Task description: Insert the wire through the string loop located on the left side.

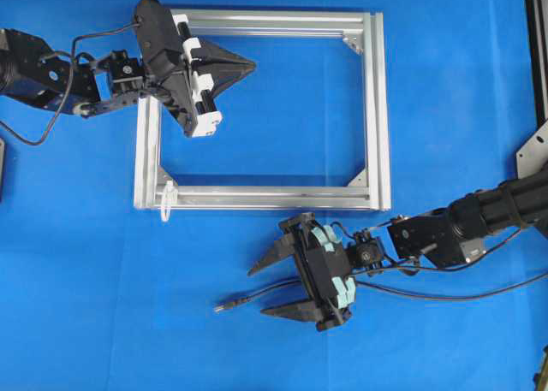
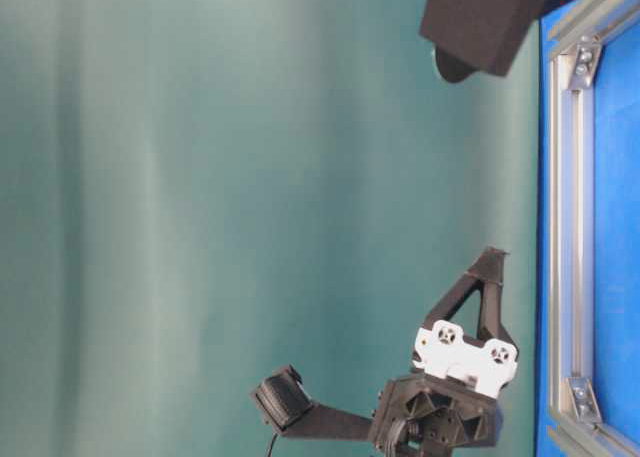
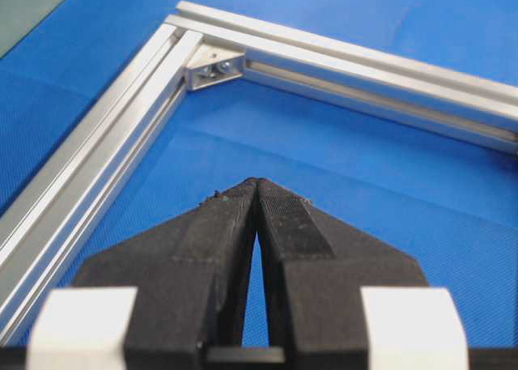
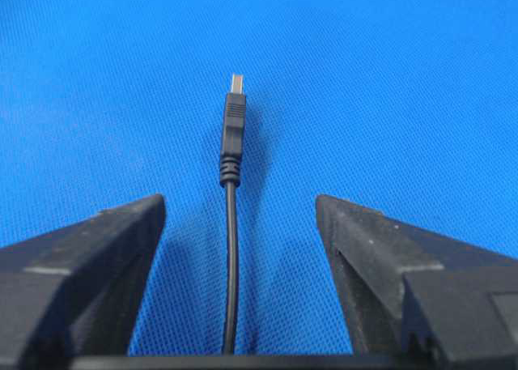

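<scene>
Right gripper (image 4: 235,224) spread wide astride thin black wire (image 4: 231,248) (small grey plug tip), left gripper (image 3: 257,193) clenched, empty

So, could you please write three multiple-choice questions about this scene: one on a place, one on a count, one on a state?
1. Where is the string loop?
A. at the frame's near-left corner
B. at its far-right corner
C. beside the plug tip

2. How many corner brackets does the left wrist view show?
A. none
B. one
C. three

3. How is the right gripper?
A. shut on the wire
B. shut, empty
C. open, wire between its fingers

Answers: 1 A, the whitish loop hangs there in the overhead view. 2 B, one bracket sits in the corner. 3 C, both fingers stand apart from the wire.
</scene>
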`<action>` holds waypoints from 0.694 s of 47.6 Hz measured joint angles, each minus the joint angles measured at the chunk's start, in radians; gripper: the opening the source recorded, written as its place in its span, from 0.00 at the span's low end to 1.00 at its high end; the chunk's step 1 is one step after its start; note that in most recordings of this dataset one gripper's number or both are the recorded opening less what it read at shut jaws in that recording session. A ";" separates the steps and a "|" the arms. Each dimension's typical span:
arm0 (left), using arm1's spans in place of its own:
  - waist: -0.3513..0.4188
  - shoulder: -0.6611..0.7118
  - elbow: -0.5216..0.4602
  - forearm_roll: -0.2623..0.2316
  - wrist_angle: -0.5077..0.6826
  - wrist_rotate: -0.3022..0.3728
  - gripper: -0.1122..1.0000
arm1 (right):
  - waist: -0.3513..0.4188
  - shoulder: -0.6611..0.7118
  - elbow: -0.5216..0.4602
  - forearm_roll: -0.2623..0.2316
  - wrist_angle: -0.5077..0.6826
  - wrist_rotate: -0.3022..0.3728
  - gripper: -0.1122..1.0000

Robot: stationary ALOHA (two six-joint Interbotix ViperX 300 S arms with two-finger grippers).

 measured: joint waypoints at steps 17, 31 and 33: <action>0.000 0.000 0.002 0.000 0.002 0.000 0.10 | 0.000 -0.002 -0.002 -0.006 0.021 -0.005 0.02; 0.002 0.002 0.002 0.000 0.005 0.000 0.10 | 0.000 -0.002 -0.002 -0.014 0.028 -0.008 0.01; 0.000 0.000 0.002 0.000 0.005 0.000 0.10 | 0.000 -0.002 -0.002 -0.014 0.028 -0.008 0.01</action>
